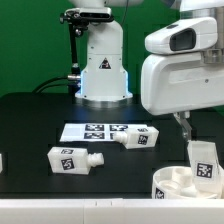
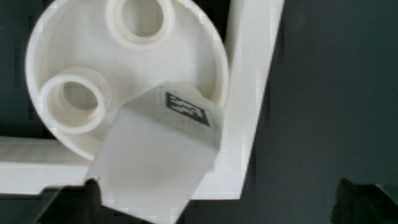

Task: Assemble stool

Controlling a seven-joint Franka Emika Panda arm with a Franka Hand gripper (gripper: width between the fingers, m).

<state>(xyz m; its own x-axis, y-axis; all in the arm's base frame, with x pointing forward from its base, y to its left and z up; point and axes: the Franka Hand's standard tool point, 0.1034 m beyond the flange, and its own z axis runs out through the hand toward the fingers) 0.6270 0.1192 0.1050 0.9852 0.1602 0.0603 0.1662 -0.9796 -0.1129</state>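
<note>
Leg (image 2: 157,150) upright in seat (image 2: 125,70) socket at counter's near corner, long axis vertical, directly beneath jaws standing apart, unladen

Layout of parts on the bench (image 1: 30,115)

The marker board (image 1: 100,131) lies centrally, before the robot base (image 1: 103,72). One leg (image 1: 138,138) touches its edge on the exterior view's right; another leg (image 1: 72,159) lies nearer the camera. At lower right, a third leg (image 1: 203,161) stands on the seat (image 1: 170,186).
</note>
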